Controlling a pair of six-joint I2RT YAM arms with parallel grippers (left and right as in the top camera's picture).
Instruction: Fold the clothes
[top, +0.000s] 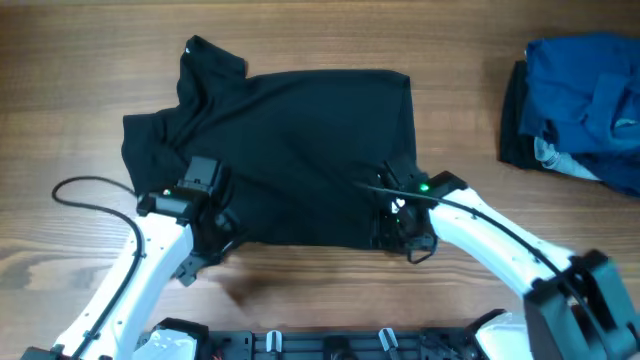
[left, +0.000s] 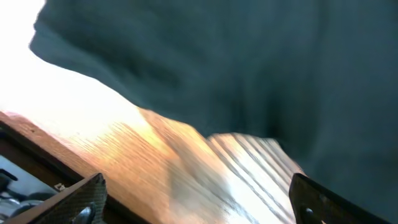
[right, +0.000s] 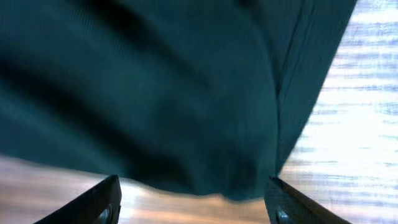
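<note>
One black shirt (top: 290, 140), one blue pile (top: 585, 105), left gripper (top: 218, 222), right gripper (top: 393, 222).

A wood-grain surface (top: 330, 40) carries a black T-shirt (top: 290, 150), spread mostly flat near the centre, its collar and one sleeve rumpled toward the far left. Well apart, at the right edge, a heap of blue clothing (top: 585, 100) sits over a dark garment, possibly a second shirt. A black cable (top: 95, 190) loops over the bare wood at the near left, near the T-shirt's sleeve
</note>
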